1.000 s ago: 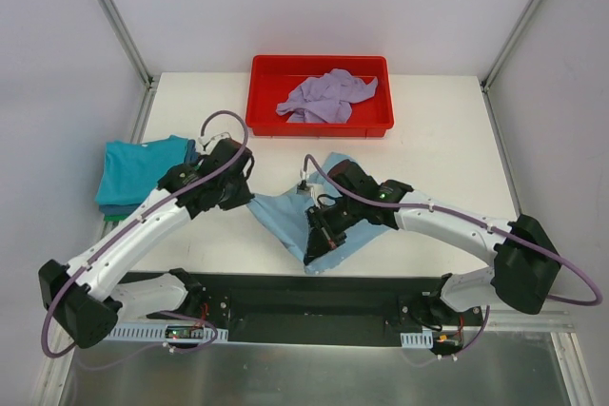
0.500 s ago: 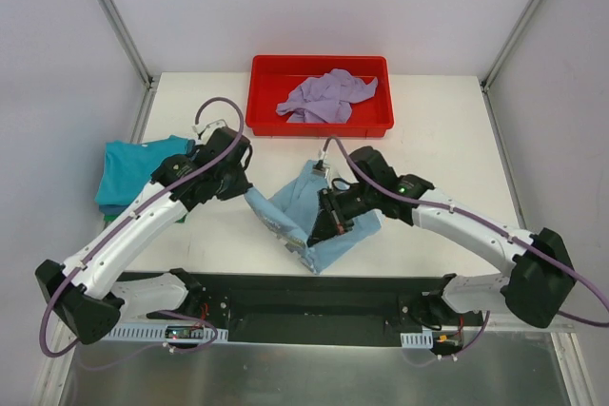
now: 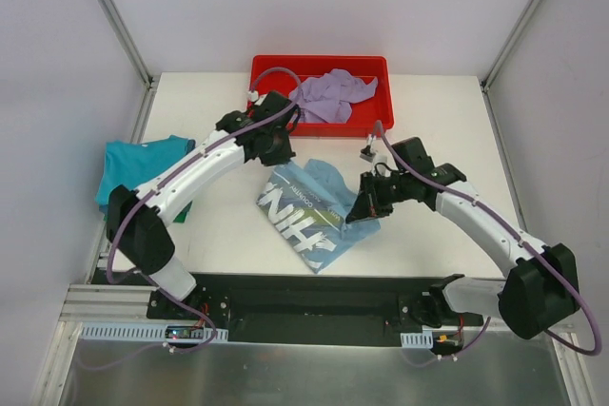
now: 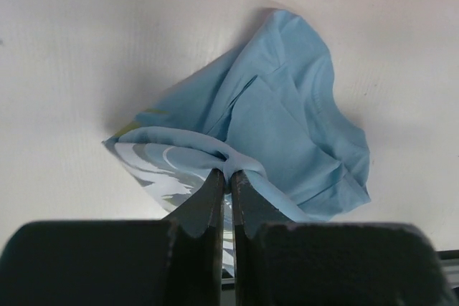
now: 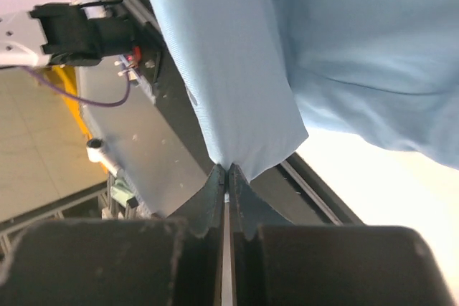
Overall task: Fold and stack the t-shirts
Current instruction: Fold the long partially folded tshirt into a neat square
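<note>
My left gripper (image 4: 229,172) was clamped hard, fingers nearly together, with a bunched fold of the soft light blue cotton t-shirt (image 4: 287,127) caught between them. From overhead, that left gripper (image 3: 276,149) sat just in front of the near wall of the red plastic tray (image 3: 381,125), towards its left end.

My right gripper (image 5: 226,170) was pinched down too, its fingers closed on a pointed corner of the same light blue t-shirt (image 5: 344,34), and the cloth fanned out smooth and wide beyond the tips. In the top view, that right gripper (image 3: 364,213) stood further out from the tray's front than the left one, below the tray's right end.

Between the two grips, the light blue t-shirt (image 3: 309,206) spread in front of the tray, on the white table (image 3: 447,111), with its white printed lettering facing up and its lowest corner pointing away from the tray.

Inside the tray lay a crumpled lavender t-shirt (image 3: 328,97), heaped towards the middle and right. Well off to the tray's left and forward of it, a folded teal t-shirt (image 3: 138,164) rested at the table's edge.
</note>
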Available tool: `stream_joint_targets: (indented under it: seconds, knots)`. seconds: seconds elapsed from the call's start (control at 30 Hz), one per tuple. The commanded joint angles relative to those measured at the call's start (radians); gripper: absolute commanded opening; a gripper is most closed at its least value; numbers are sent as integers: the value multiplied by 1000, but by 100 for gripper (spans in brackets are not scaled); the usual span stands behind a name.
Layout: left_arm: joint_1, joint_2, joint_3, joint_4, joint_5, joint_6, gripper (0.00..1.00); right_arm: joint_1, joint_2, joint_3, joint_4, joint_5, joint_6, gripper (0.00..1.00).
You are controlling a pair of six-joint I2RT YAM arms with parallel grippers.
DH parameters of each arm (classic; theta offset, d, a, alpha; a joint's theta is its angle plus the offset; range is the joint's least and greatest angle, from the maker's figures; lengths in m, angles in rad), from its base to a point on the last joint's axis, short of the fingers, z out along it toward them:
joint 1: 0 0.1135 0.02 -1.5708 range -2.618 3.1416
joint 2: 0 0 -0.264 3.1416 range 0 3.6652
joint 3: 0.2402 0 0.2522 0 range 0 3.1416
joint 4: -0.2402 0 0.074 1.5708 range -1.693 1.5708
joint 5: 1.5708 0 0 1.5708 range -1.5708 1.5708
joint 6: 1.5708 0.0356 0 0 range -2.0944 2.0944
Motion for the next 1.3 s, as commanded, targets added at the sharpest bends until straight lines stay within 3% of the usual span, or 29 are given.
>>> stream_joint_targets:
  seconds: [0.0,0.2,0.57,0.73,0.77,0.83,0.87,0.9,0.97,1.07,1.13,1.2,1.27]
  knots:
    - [-7,115,132,35,2,60,0,-68,-21,-38,-113,77,-100,0]
    - [-8,276,255,38,48,94,0,-142,8,-64,-130,154,-183,0]
    - [-17,502,397,44,151,155,0,-187,52,-115,-93,231,-171,0]
    - [-17,579,456,43,175,172,3,-194,68,-116,-82,398,-169,22]
    - [-17,585,476,41,186,180,11,-194,68,-105,-91,431,-180,30]
    - [-19,585,506,43,205,184,47,-194,46,-70,-120,504,-197,42]
    - [-20,579,525,43,235,201,65,-193,31,-56,-128,524,-194,44]
    - [-22,568,534,44,252,212,77,-194,5,-49,-125,519,-194,45]
    - [-31,541,537,44,258,238,85,-194,-49,-52,-108,470,-202,48]
    - [-37,490,502,47,277,256,90,-191,-121,-59,-82,356,-202,68]
    - [-37,470,473,61,341,276,92,-188,-155,-78,-33,250,-180,96]
    - [-37,464,447,81,410,296,92,-164,-175,-108,59,170,-124,96]
    - [-37,477,439,101,453,313,93,-101,-172,-128,155,229,-33,96]
